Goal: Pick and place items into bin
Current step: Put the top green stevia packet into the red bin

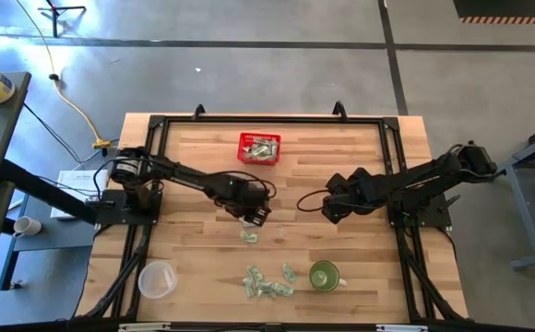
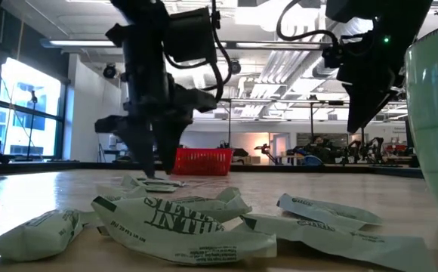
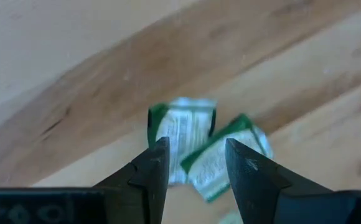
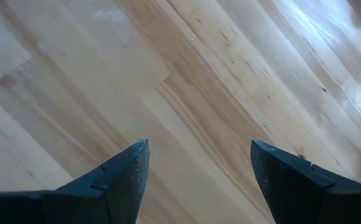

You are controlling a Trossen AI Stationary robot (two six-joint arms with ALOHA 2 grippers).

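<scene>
Your left hand [image 1: 256, 218] hangs over the middle of the wooden counter [image 1: 194, 157], pointed down at a pair of crumpled green-and-white pieces [image 3: 202, 149] lying flat on the wood; in the left wrist view the two dark fingers [image 3: 150, 171] stand apart with nothing between them, one piece showing in the gap and the other just beside it. From above, those pieces [image 1: 249, 236] sit directly below the hand, apart from the rest — a loose cluster of similar pieces [image 1: 267, 282] lies nearer the front edge, just beside the round green cup [image 1: 324, 275]. The red basket [image 1: 259, 148] stands near the far edge and already holds several pieces. A clear plastic cup [image 1: 157, 278] sits at the front left. Your right hand [image 1: 330, 210] waits over bare wood right of centre — its fingers [image 4: 121, 177] spread wide and empty.
</scene>
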